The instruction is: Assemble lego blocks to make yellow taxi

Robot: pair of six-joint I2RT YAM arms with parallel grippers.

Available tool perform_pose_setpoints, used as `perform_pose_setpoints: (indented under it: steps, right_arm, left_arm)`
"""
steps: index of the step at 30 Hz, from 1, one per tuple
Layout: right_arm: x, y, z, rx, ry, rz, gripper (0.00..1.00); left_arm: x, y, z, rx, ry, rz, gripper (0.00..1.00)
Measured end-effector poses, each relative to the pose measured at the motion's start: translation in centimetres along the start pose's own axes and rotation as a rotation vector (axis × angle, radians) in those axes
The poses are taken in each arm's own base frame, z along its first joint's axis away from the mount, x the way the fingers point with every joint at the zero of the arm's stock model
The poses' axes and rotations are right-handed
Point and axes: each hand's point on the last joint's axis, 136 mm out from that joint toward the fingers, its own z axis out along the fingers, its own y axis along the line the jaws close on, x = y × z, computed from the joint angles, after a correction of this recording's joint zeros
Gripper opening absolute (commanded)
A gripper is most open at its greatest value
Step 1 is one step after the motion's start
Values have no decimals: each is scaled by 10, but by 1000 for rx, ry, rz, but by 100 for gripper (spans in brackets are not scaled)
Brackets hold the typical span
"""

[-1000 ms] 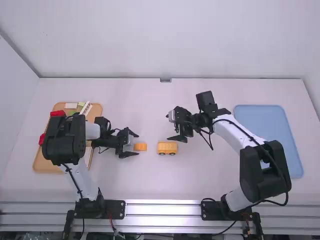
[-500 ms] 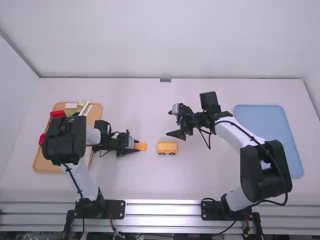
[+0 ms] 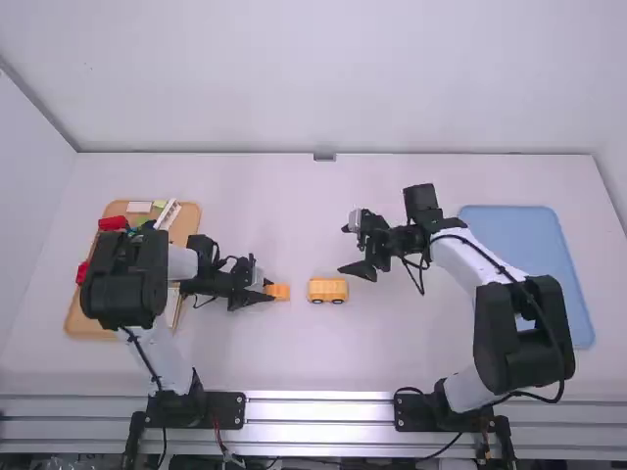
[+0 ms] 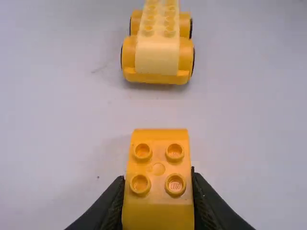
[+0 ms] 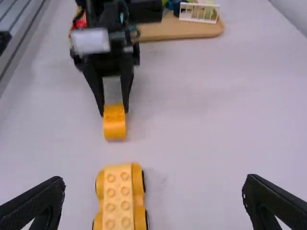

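Observation:
In the high view my left gripper (image 3: pixel 268 293) is closed around an orange-yellow block (image 3: pixel 280 292) left of the wheeled yellow car base (image 3: pixel 327 290). The left wrist view shows that studded block (image 4: pixel 158 172) between the fingertips of my left gripper (image 4: pixel 157 201), with the car base (image 4: pixel 157 52) beyond it, apart. My right gripper (image 3: pixel 355 251) stands up and to the right of the car base. In the right wrist view my right gripper (image 5: pixel 153 196) is spread wide with nothing between its fingers; the car base (image 5: pixel 120 196) and the held block (image 5: pixel 114 125) show farther off.
A wooden tray (image 3: pixel 86 319) with red blocks (image 3: pixel 113 223) and a white fence-like piece (image 3: pixel 168 214) lies at the far left, partly under the left arm. A blue tray (image 3: pixel 529 235) lies at the right, partly behind the right arm.
My left gripper has closed on the orange-yellow block, which has shifted slightly toward the car base. My right gripper has moved a little to the right, away from the car base.

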Motion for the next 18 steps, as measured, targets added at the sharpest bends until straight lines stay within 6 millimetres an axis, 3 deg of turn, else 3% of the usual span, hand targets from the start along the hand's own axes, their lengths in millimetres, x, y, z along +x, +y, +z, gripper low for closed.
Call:
perform_pose_setpoints:
  steps: [4,8,12,18]
  right_arm:
    - [18,-1,-6,35,-19,-86,99]
    - [33,-1,4,71,-72,-168,99]
    - [58,7,19,77,-133,-164,99]
    - [89,33,38,33,-198,-119,99]
  left_arm:
    - [-36,2,-11,-11,-1,97,24]
    - [-68,4,-14,-28,-5,192,23]
    - [-87,9,-3,-42,17,225,21]
    - [-106,10,28,-33,34,231,22]
